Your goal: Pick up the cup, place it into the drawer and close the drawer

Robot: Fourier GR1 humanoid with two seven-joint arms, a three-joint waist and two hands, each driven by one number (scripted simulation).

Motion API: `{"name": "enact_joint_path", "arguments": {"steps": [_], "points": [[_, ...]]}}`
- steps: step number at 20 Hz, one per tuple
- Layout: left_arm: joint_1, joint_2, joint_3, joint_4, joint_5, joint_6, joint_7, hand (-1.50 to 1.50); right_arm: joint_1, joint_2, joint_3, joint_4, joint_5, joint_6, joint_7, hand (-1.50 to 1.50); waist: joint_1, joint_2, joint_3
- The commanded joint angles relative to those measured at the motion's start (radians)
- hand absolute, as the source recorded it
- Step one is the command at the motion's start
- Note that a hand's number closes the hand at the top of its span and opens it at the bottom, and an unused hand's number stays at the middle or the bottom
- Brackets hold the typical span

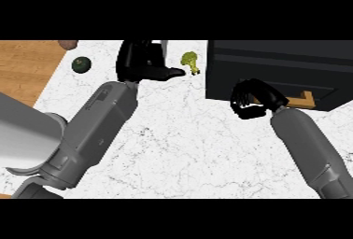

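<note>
At the front of the black box-shaped drawer unit (276,70) on the white marbled worktop (193,149), the right robot hand (254,100) sits clenched against the drawer face, just beside the wooden-coloured handle (302,100), apparently placed to push it closed. The left robot hand (141,60) rests released at the far edge, near the small yellow-green vegetable (191,62). A dark green round fruit (82,64) lies apart. The cup is nowhere visible (presumably already inside the drawer; this cannot be confirmed).
</note>
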Motion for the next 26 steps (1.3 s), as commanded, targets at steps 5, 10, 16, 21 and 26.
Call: {"name": "enact_joint_path", "arguments": {"steps": [5,10,16,21,26], "points": [[0.076,0.026,-0.022,-0.062,-0.009,-0.048,0.002,-1.50,-0.211,-0.070,-0.157,0.195,-0.063,-0.050,-0.025,1.50,0.043,0.022,0.002],[0.101,0.059,-0.018,-0.094,0.004,-0.077,0.031,-1.50,-0.237,-0.121,-0.188,0.195,-0.094,-0.012,-0.009,1.50,0.069,0.022,0.002],[0.108,0.083,-0.021,-0.114,0.006,-0.112,0.041,-1.50,-0.241,-0.148,-0.198,0.167,-0.121,0.039,-0.003,1.50,0.090,0.029,0.001],[0.122,0.100,-0.017,-0.128,0.017,-0.142,0.052,-1.50,-0.232,-0.172,-0.231,0.134,-0.168,0.080,-0.003,1.50,0.100,0.029,0.000],[0.140,0.095,-0.021,-0.136,0.016,-0.148,0.047,-1.50,-0.209,-0.192,-0.238,0.114,-0.187,0.119,-0.007,1.50,0.098,0.034,0.001]]}}
